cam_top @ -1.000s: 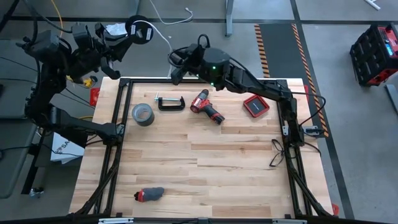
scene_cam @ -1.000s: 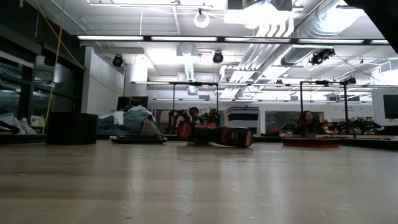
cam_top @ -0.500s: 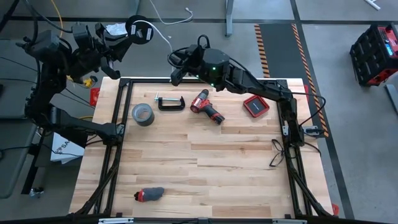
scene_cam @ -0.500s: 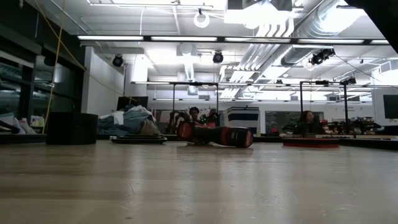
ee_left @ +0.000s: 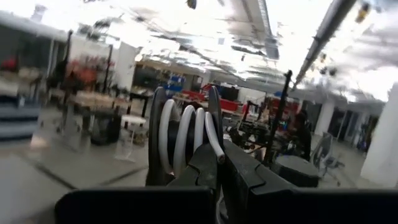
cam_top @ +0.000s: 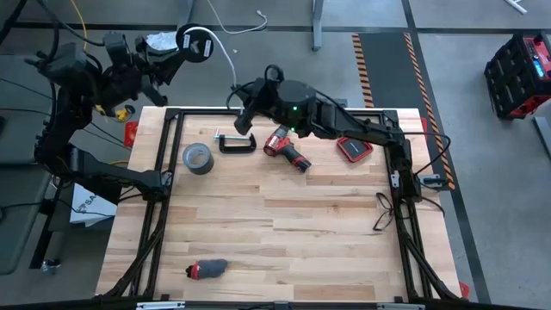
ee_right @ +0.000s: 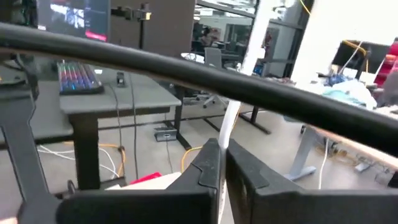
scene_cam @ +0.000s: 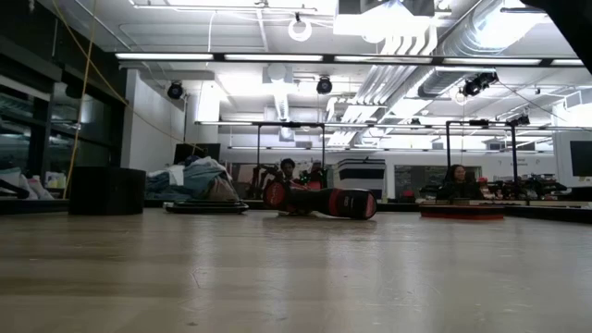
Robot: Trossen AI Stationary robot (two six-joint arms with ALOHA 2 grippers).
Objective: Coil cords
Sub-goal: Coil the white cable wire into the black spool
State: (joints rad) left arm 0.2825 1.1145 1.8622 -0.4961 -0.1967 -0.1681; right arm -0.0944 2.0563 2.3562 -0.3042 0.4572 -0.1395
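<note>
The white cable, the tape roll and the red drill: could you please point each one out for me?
white cable (ee_left: 185,134): left wrist view, on a wound turn of the coil.
tape roll (cam_top: 196,158): high view, on its grey rim.
red drill (cam_top: 284,145): high view, on its red body.

The middle and near part of the table (cam_top: 284,232) is bare wood, open for a gripper to pass, with only a small dark and red object (cam_top: 207,269) lying near the front left edge. The far strip is crowded: a grey tape roll (cam_top: 196,158), a black clamp (cam_top: 236,143), a red drill (cam_top: 287,148) and a red tray (cam_top: 354,148) sit in a row, with gaps between them. The right arm (cam_top: 344,125) stretches over the far edge above the drill and tray. A black frame (cam_top: 172,120) borders the table, and a black cable loop (cam_top: 384,211) hangs at the right rail
</note>
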